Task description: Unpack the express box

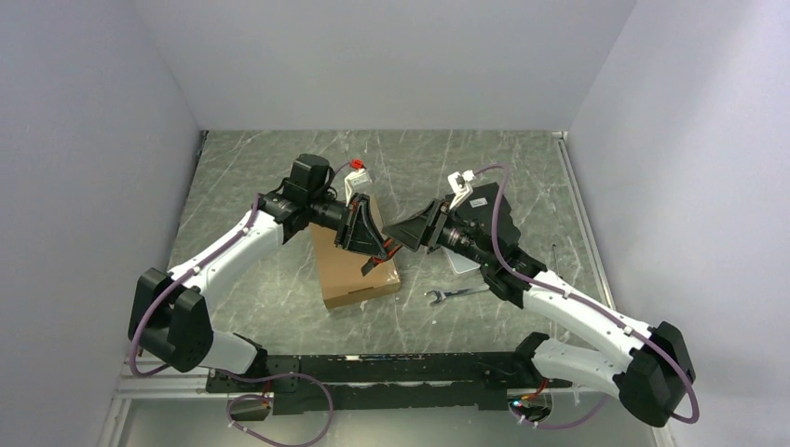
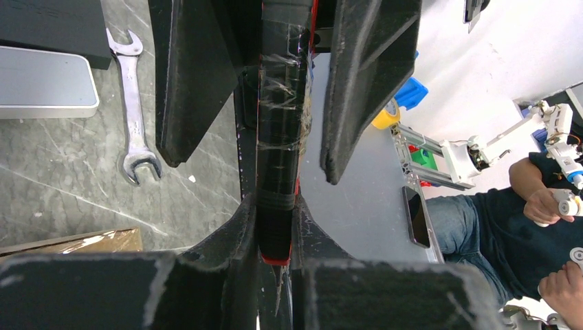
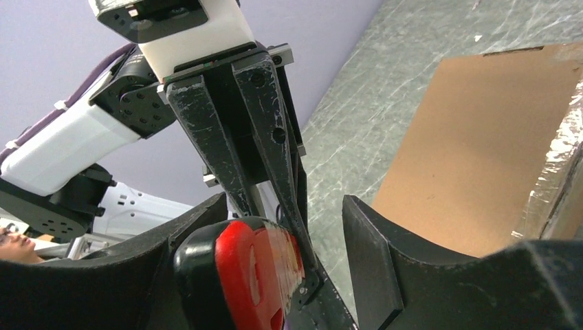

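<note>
Left gripper (image 1: 377,250) (image 2: 275,206): fingers pressed together on a black-and-red tool (image 2: 278,137) (image 3: 254,275) wrapped in clear tape, which stands out beyond the fingertips. Right gripper (image 1: 402,231) (image 3: 282,206) meets it nose to nose. Its jaws stand apart, one on each side of the tool's free end. Both wrist views show a gap between the tool and one finger (image 3: 371,261).

Both grippers hang above the far right part of the express box (image 1: 349,279) (image 3: 474,151) and hide that part from the top camera.

Around:
- A double open-end wrench (image 1: 456,295) (image 2: 134,103) lies flat on the marble-patterned table (image 1: 279,186), just right of the box and apart from it.
- Beyond the wrench lies a pale grey flat slab (image 1: 461,263) (image 2: 41,82), partly under the right forearm.
- A black flat box (image 1: 489,209) (image 2: 48,27) sits beside the slab, farther back, also partly covered by the arm.
- In the left wrist view a seated person in a dark shirt (image 2: 522,227) shows past the table edge.

Express box: lies flat on the table, left of centre, under the left gripper. Broad brown face up. Long axis runs from the far side toward the arm bases, with the near end swung slightly right. Clear tape shines along one edge in the right wrist view.
</note>
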`<act>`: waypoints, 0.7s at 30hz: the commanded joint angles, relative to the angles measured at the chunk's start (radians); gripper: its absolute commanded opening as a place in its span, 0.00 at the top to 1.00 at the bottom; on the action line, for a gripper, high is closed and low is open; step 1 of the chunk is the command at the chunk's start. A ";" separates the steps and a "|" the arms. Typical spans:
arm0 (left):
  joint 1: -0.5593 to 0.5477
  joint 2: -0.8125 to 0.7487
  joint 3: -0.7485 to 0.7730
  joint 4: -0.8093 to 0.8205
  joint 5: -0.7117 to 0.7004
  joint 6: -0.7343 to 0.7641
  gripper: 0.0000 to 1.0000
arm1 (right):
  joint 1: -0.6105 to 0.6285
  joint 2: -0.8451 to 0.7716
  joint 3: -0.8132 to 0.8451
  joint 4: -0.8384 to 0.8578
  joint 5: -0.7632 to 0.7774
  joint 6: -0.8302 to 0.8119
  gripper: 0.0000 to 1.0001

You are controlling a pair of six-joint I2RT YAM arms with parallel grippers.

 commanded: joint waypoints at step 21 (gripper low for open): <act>-0.006 -0.065 -0.001 -0.012 -0.175 0.055 0.53 | 0.022 -0.057 0.033 -0.133 0.183 -0.080 1.00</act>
